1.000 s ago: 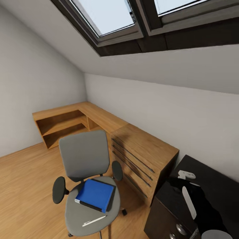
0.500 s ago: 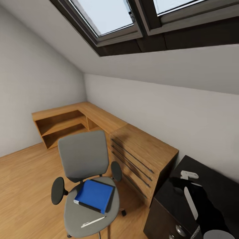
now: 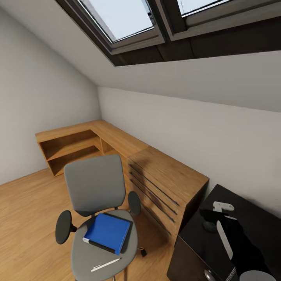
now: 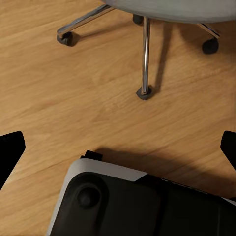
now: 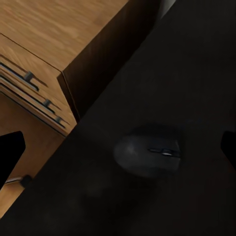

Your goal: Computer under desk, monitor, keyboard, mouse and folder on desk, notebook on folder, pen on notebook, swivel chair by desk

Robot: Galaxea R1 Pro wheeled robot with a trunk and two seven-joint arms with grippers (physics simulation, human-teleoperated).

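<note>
The grey swivel chair (image 3: 95, 183) stands on the wooden floor left of the black desk (image 3: 253, 212). On its seat lie the blue folder (image 3: 107, 231) and, nearer the front edge, the pale pen (image 3: 105, 264). My right gripper (image 5: 118, 150) hangs open over the desk (image 5: 191, 69), with the black mouse (image 5: 147, 155) on the desktop between its fingers' lines. My left gripper (image 4: 118, 147) is open above the floor, near the chair's chrome base (image 4: 144, 54). A bit of wire spiral (image 3: 231, 273) at the desk's near edge may be the notebook. Monitor, keyboard and computer are out of view.
A light wooden dresser (image 3: 168, 181) stands between chair and desk, against the wall. A low wooden shelf unit (image 3: 72, 144) runs into the far corner. Skylights sit in the sloped ceiling. My own base (image 4: 108, 206) is below the left gripper.
The whole head picture has slid a little left and down, so the camera has moved. Chair, folder and pen keep their places relative to each other. The right arm holds still.
</note>
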